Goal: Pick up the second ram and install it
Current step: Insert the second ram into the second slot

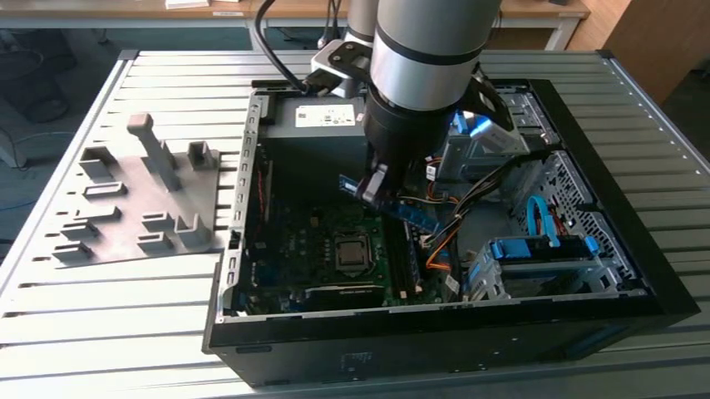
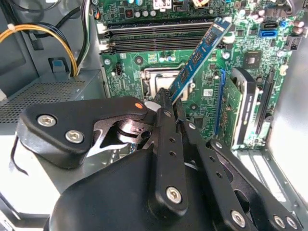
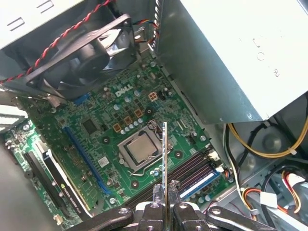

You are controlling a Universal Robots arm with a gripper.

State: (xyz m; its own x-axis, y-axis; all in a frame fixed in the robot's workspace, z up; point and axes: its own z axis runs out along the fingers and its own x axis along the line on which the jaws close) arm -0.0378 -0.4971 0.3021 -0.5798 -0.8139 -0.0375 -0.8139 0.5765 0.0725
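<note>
The black gripper has its jaws clamped on one end of the second ram, a thin, flat blue-green circuit strip. It is held tilted inside the open black case, above the green motherboard beside the square metal processor socket. The long dark memory slots lie near its free end; a grey sheet-metal power supply, a black fan and yellow-orange cables crowd the bay.

Second ram base hidden (inside end effector).
</note>
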